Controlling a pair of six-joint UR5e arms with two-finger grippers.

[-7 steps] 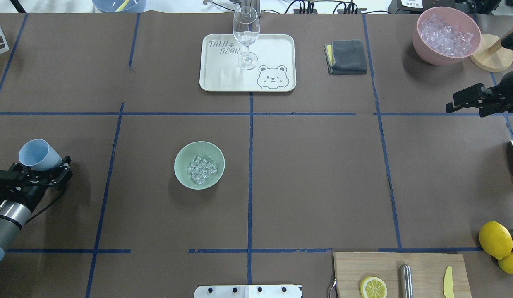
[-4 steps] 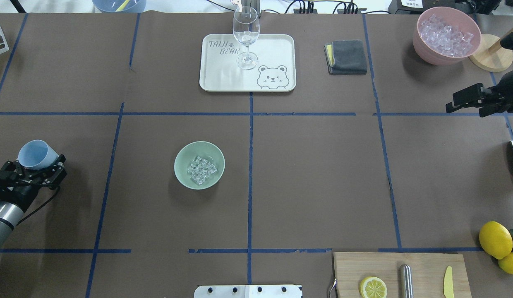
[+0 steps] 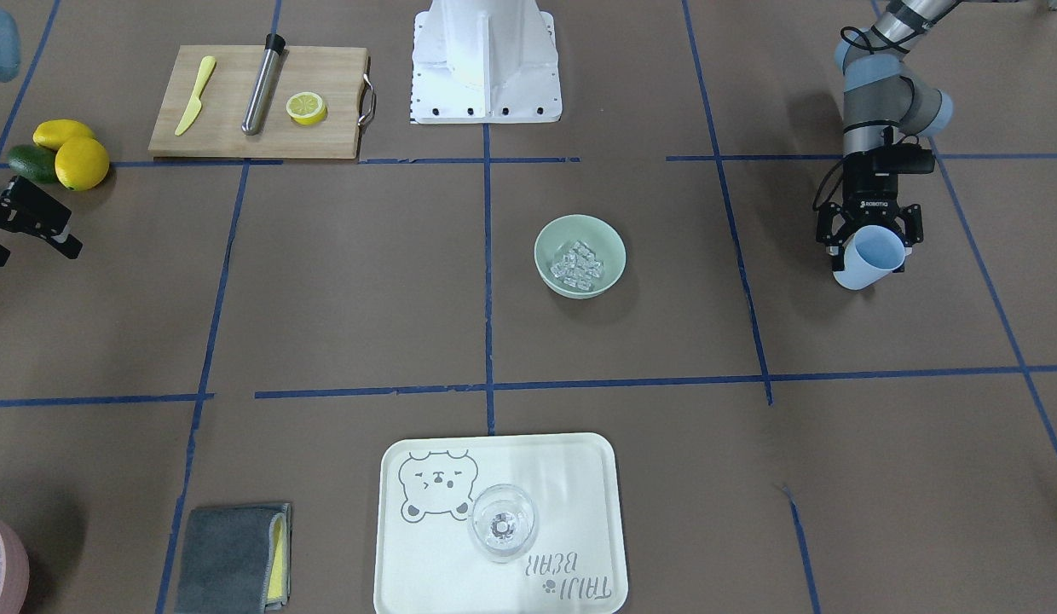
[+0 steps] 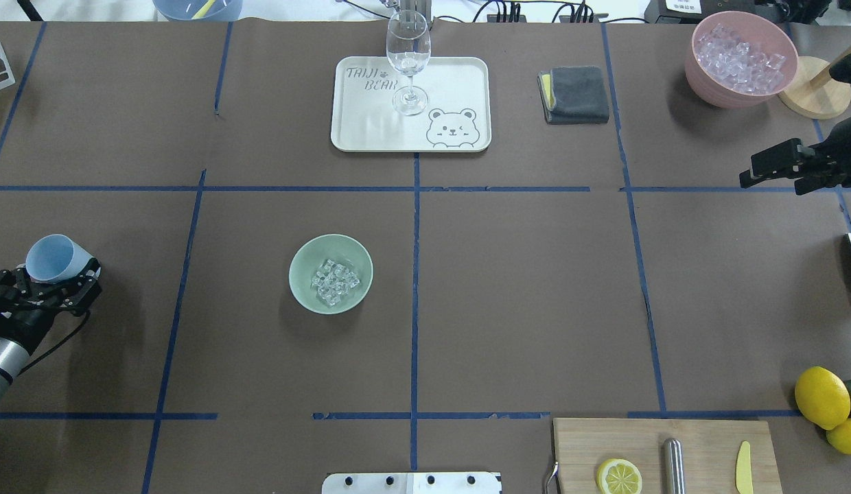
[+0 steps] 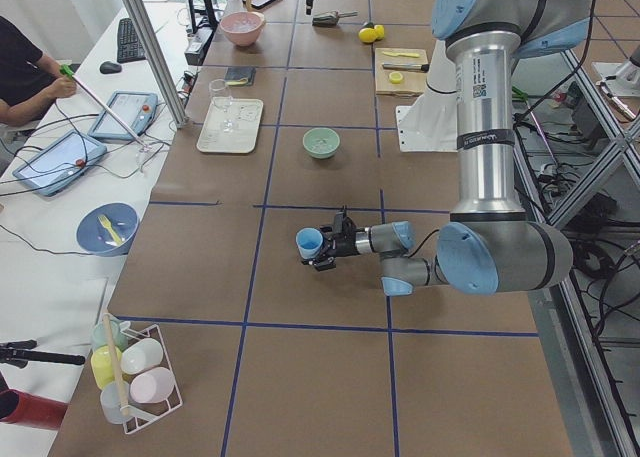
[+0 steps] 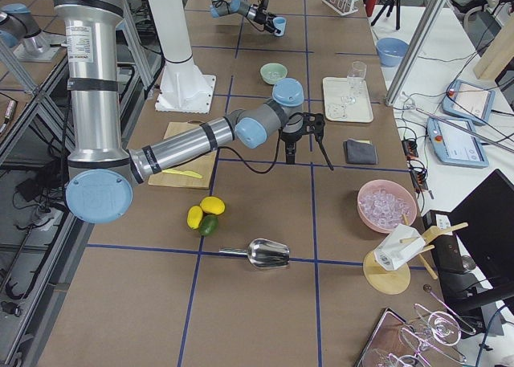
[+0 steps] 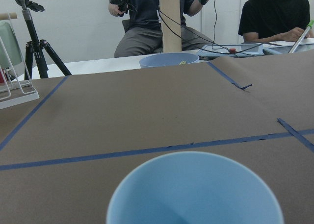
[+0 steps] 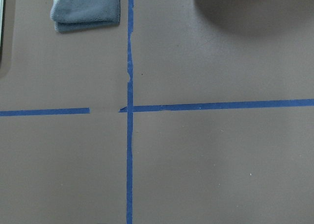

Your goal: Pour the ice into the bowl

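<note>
The pale mint-green bowl [image 4: 331, 274] stands left of the table's middle and also shows in the front view [image 3: 580, 255]. A small heap of clear ice cubes [image 4: 335, 281] lies inside it [image 3: 579, 261]. My left gripper [image 4: 55, 272] is open around a light blue cup [image 4: 53, 257] far to the bowl's left, near the table edge. The cup is tilted and looks empty in the left wrist view [image 7: 196, 189]. It also shows in the front view [image 3: 869, 256]. My right gripper [image 4: 765, 168] is open and empty at the far right.
A white bear tray [image 4: 453, 75] with a wine glass [image 4: 408, 58] stands at the back. A grey cloth [image 4: 575, 94] and a pink bowl of ice [image 4: 740, 58] are at the back right. A cutting board [image 4: 666, 456] and lemons [image 4: 822, 398] are at the front right.
My left gripper has drawn further left with the blue cup, away from the bowl. The bowl, the ice and the right arm have not moved.
</note>
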